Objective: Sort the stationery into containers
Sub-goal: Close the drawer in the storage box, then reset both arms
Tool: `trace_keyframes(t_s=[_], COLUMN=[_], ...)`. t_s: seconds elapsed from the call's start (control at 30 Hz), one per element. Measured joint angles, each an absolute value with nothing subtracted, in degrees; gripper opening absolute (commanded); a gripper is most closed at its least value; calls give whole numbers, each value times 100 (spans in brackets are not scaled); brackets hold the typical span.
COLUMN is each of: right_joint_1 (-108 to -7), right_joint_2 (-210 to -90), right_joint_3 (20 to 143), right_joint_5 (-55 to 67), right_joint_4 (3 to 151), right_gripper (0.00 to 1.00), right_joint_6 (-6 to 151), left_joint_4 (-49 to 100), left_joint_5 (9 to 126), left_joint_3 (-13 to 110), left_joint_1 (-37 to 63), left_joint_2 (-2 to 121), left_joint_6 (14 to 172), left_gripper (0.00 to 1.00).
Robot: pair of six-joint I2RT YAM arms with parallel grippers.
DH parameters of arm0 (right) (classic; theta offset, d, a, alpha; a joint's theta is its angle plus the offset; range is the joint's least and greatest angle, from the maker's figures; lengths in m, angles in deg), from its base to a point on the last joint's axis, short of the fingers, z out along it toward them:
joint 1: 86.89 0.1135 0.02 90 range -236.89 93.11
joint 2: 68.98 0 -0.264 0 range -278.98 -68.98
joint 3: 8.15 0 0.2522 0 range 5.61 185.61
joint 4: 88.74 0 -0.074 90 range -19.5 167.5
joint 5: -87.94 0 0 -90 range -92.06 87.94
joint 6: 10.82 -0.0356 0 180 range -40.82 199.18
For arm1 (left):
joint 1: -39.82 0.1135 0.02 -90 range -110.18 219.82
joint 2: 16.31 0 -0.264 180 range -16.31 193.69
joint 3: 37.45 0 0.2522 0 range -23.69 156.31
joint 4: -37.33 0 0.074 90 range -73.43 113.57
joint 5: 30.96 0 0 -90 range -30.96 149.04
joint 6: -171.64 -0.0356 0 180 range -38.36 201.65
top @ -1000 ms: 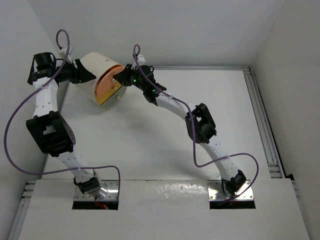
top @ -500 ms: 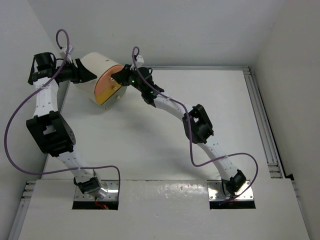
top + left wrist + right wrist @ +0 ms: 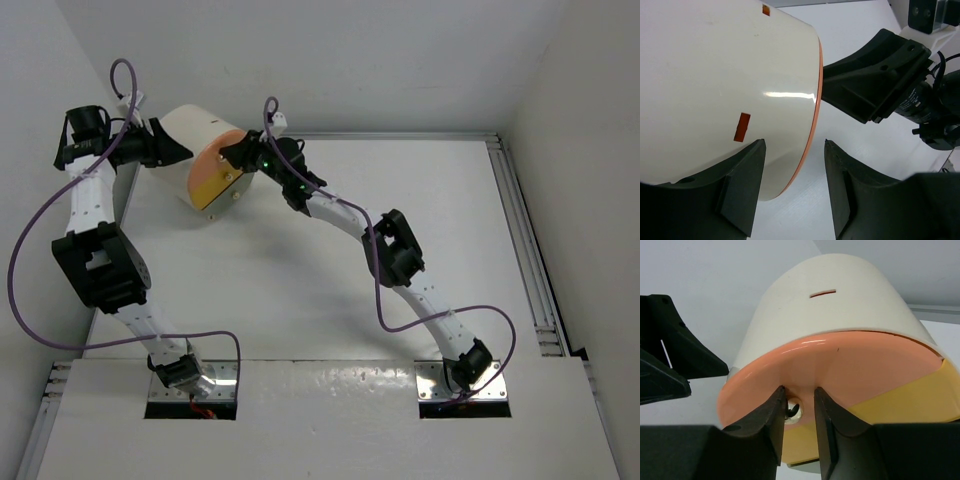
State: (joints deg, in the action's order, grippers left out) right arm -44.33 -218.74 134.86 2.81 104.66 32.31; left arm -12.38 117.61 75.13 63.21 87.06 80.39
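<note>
The cream rounded cabinet stands at the far left of the table (image 3: pixel 420 200), its orange and yellow drawer fronts facing right. It looks like light, stiff, smooth plastic that could slip, so I judge the small drawer knobs the best hold. My left gripper (image 3: pixel 794 147) is spread wide, straddling the lower edge. My right gripper (image 3: pixel 799 394) sits at the drawer fronts, fingers narrow around a small pale knob (image 3: pixel 793 411); whether it is gripped I cannot tell.
</note>
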Motion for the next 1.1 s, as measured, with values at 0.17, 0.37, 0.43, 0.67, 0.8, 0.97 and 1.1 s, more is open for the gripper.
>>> trace_keyframes(t_s=[0.17,0.37,0.43,0.67,0.8,0.97,1.1], right_joint_1=[-4433,-4363,-4350,-4570,-5231,-6479,-7115], right_joint_2=[-21780,-20792,-20195,-17334,-15612,-13588,-12606], right_joint_3=[13222,12114,11517,9685,8735,6789,5541], right_joint_5=[495,949,1061,1387,1397,1358,1413], right_joint_4=[10682,10358,10219,8837,7462,6256,5358], right_gripper=[36,50,53,76,83,85,86], right_joint_6=[3384,3979,4291,5701,6508,6912,7085], left_joint_4=[-1098,-1131,-1321,-2551,-3098,-3297,-3257], left_joint_5=[11881,11944,11925,11269,10685,9940,9481], left_joint_3=[7505,8106,8410,8278,7135,5568,4797], left_joint_1=[6442,6702,6776,6461,5760,5220,5041], left_joint_2=[8608,8368,8254,7026,6001,5227,5030], left_joint_6=[8229,8406,8321,7053,6325,5842,5796], left_gripper=[57,59,62,79,89,90,90])
